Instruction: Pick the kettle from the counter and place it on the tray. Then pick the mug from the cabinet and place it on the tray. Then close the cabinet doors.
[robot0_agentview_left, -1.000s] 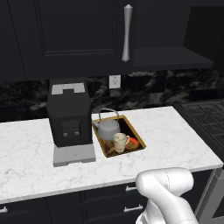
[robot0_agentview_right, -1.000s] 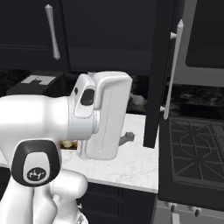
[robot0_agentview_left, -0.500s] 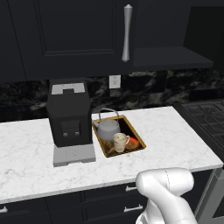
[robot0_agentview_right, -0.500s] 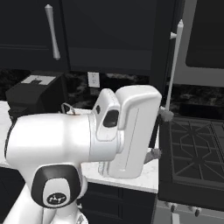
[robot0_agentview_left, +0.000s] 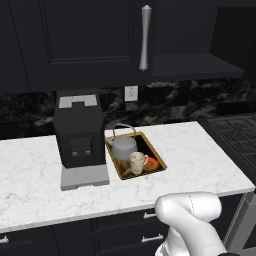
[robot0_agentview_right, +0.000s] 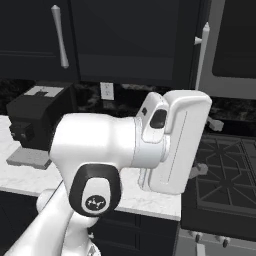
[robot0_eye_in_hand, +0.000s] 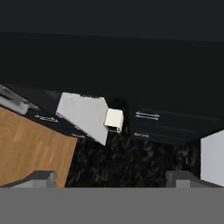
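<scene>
Kettle (robot0_agentview_left: 123, 147) and mug (robot0_agentview_left: 138, 162) on tray (robot0_agentview_left: 161, 164)

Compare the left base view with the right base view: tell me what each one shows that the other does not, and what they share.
Left base view: the kettle and the mug sit together in the tray beside the coffee machine.

Right base view: the robot's white arm looms in the foreground, and the right cabinet door stands swung open, edge-on, with its long handle facing out.

Both: the white marble counter, the coffee machine, the wall outlet, the closed left cabinet door and the black stove.
</scene>
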